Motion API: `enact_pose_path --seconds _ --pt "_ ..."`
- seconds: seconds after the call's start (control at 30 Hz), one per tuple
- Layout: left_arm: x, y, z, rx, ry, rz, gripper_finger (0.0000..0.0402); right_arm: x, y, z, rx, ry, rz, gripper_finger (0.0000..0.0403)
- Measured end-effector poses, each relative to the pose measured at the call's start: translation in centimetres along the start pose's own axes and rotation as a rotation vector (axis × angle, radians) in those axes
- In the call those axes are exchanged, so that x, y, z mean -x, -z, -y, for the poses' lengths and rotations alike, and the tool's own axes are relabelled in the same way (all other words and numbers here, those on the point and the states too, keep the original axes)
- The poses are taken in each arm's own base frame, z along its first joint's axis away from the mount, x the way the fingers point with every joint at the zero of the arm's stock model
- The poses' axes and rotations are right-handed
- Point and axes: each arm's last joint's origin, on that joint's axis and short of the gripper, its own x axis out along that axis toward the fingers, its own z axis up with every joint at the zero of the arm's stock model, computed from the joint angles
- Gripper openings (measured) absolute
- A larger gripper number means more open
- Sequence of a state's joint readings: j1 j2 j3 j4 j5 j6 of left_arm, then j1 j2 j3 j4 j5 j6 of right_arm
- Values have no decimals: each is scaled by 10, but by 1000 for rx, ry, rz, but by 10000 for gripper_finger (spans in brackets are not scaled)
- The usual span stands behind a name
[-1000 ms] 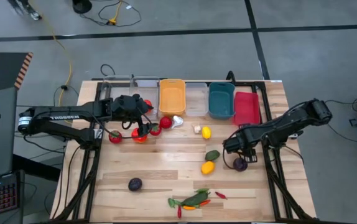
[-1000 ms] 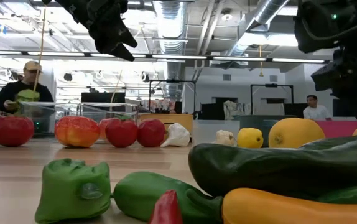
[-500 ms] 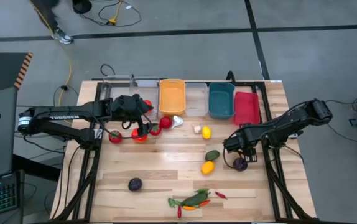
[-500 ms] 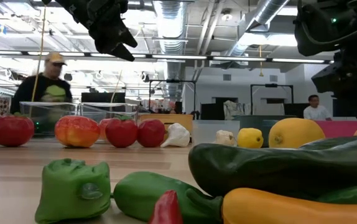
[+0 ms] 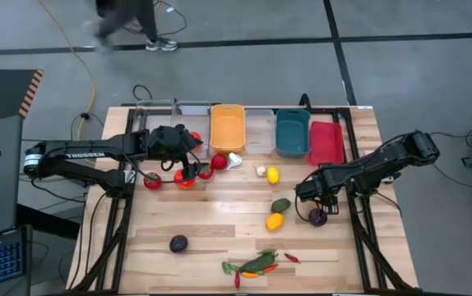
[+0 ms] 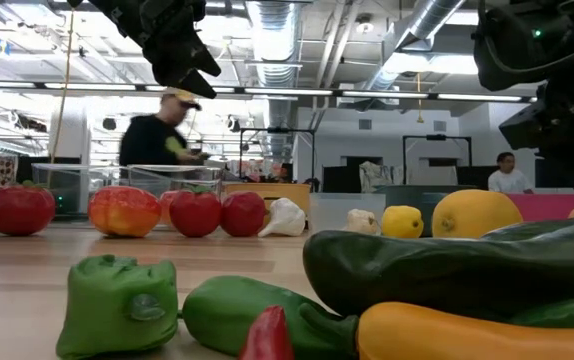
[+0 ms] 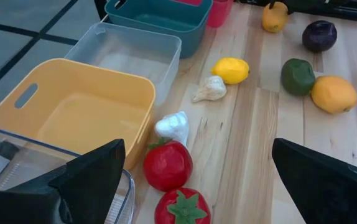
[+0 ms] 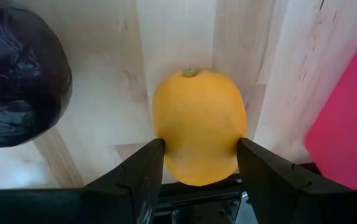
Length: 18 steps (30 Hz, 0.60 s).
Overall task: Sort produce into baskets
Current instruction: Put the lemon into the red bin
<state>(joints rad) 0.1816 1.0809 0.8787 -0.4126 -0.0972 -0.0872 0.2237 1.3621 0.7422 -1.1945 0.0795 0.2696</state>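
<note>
The left gripper hangs with its fingers spread wide and empty above a cluster of red tomatoes near the table's far left. Behind that cluster runs the row of baskets: two clear baskets, an orange-yellow basket, another clear basket, a teal basket and a red basket. In the left wrist view, two of the tomatoes lie just beside the orange-yellow basket, with a white garlic bulb touching the upper one. A second garlic piece and a lemon lie in front of the clear and teal baskets. Toward the middle sit a green avocado and an orange citrus. A purple ball rests alone nearer the front left. Chilies and green pieces are heaped at the front centre. On the right, the right gripper is closed on a yellow-orange fruit, its fingers pressing either side. A second purple ball lies just beside it. A person stands in the room beyond.
</note>
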Motion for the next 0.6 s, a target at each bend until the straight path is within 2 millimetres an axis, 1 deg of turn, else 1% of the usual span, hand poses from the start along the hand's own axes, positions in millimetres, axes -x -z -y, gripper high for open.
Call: enact_pose_path --seconds 0.13,0.4,0.5,0.6 --pt "0 0 0 0 0 0 394 0 0 0 13 2 -3 250" --pt "0 0 0 0 0 0 394 -1 -1 0 12 0 9 307" --pt "0 0 0 1 2 -1 394 -1 -4 -1 9 -7 37 319" --pt "0 0 0 1 3 -1 394 -1 -6 -2 3 -16 64 322"
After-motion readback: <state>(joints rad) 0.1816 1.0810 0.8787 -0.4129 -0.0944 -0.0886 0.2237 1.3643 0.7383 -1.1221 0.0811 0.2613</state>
